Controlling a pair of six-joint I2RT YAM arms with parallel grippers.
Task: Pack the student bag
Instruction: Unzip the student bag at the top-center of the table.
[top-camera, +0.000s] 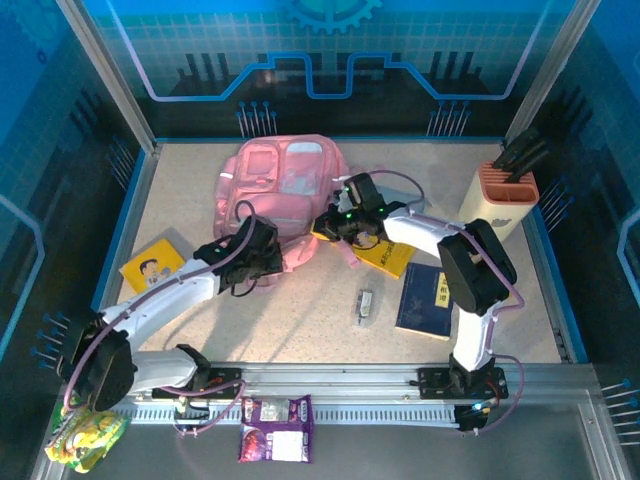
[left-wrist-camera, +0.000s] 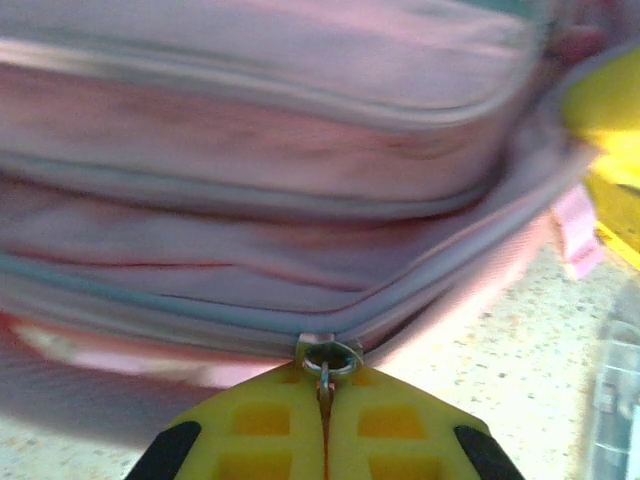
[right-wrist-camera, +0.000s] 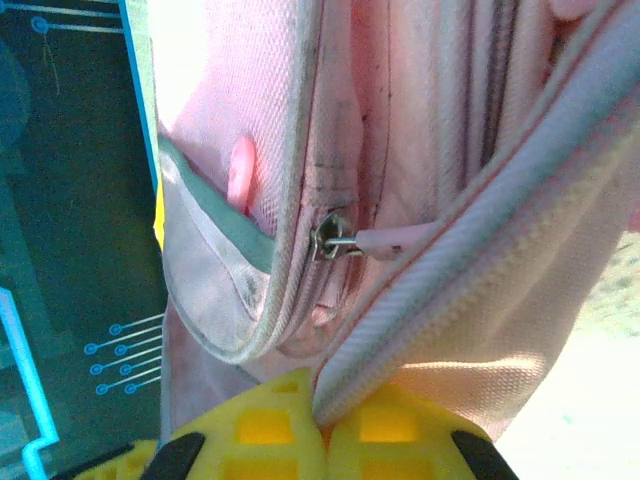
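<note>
Pink fabric, soft and slumped, marks the student bag (top-camera: 285, 185), which lies towards the back of the worktop (top-camera: 300, 335), left of the middle.

Packing looks barely begun. A yellow book (top-camera: 152, 265) lies left of the bag, and a second yellow book (top-camera: 388, 257) sits partly under the right arm. A dark blue book (top-camera: 425, 300) and a small clear case (top-camera: 366, 303) lie nearer the front, all of them outside the bag. The step in hand seems to be working the zip (opening the bag, I would judge), so loading everything is left to do.

Both claws meet the bag at its near edge. The left claw (left-wrist-camera: 325, 400) is pressed together, pinching the metal zip pull (left-wrist-camera: 330, 358), with the bag's seams stretched across just beyond it. The right claw (right-wrist-camera: 322, 420) is also pressed together, pinching a pale zip band (right-wrist-camera: 450, 300) of the bag. The pink cloth rises directly above its fingertips, and another slider (right-wrist-camera: 330, 240) hangs free close by.
</note>
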